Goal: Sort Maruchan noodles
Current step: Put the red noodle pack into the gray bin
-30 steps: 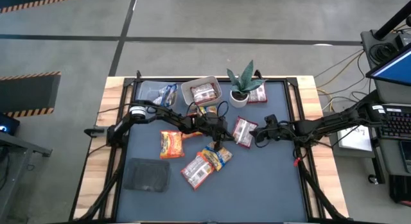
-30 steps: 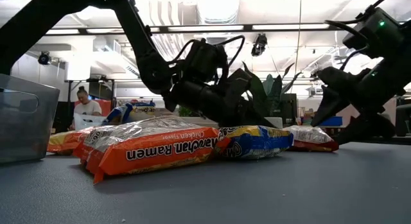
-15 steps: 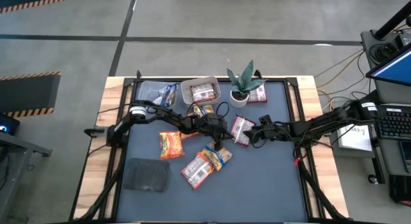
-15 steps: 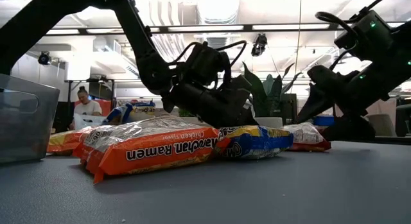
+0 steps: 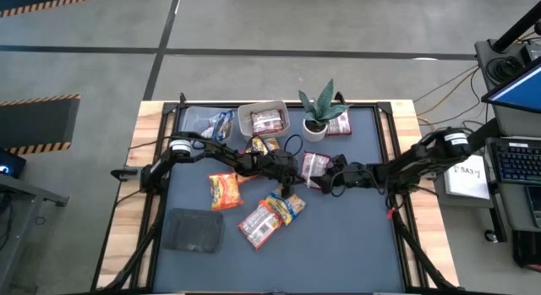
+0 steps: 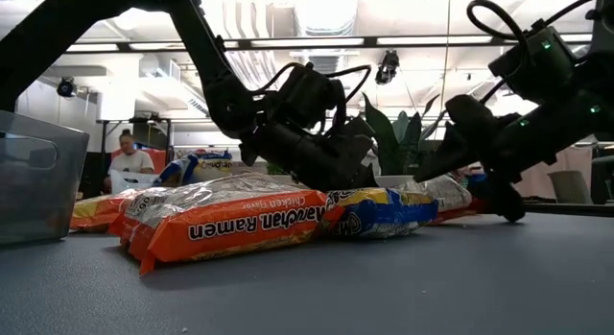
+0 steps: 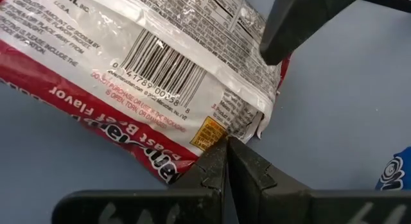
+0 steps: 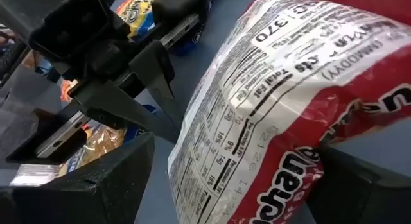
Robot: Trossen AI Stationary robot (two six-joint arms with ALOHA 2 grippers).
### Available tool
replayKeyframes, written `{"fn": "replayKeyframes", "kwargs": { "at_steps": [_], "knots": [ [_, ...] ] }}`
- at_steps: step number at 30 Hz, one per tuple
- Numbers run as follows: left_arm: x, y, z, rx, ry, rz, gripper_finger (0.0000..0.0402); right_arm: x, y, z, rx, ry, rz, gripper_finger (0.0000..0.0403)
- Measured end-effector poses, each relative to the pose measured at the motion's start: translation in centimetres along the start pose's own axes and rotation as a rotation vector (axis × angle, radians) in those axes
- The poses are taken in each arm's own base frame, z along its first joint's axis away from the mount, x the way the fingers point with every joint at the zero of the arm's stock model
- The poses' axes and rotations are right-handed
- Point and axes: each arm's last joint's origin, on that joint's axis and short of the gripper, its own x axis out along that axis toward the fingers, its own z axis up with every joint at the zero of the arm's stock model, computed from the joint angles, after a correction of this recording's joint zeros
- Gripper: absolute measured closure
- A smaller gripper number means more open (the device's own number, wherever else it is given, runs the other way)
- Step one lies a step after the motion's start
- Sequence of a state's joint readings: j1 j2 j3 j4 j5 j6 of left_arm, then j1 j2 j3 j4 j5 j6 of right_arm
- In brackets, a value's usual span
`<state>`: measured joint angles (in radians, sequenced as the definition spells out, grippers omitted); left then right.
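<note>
Right end effector [image 5: 328, 178] is spread wide around the red-and-white packet [image 5: 314, 166] lying mid-counter [image 5: 355, 244], one finger either side, not squeezing yet. Left end effector [image 5: 292, 170] sits pressed together, its tip at that packet's opposite edge. It's light, crinkly, slippery film over a brittle noodle block — I'd take it across the flat middle, gently, not by the flimsy seam. Packets I can count: three red-and-white, three orange, three blue — one red in a clear tub [image 5: 265, 120], one blue in the neighbouring tub [image 5: 203, 123].
</note>
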<state>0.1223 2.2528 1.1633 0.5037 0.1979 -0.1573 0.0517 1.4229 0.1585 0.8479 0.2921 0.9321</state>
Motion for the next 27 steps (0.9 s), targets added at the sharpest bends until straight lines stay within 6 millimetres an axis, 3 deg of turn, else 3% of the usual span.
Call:
{"fn": "replayKeyframes", "kwargs": {
  "at_steps": [9, 19, 27],
  "knots": [
    [0.0, -0.04, -0.02, 0.01, 0.0, 0.001, 0.0402, 0.15, 0.02, -0.04, -0.001, -0.009, 0.009, 0.0113],
    [0.0, -0.04, -0.01, 0.016, -0.002, 0.002, 0.0402, 0.14, 0.01, 0.0, 0.001, -0.019, 0.002, 0.0205],
    [0.02, -0.09, 0.04, 0.021, -0.011, 0.0, 0.0402, 0.14, -0.02, -0.01, -0.008, -0.022, -0.005, 0.0227]
  ]
}}
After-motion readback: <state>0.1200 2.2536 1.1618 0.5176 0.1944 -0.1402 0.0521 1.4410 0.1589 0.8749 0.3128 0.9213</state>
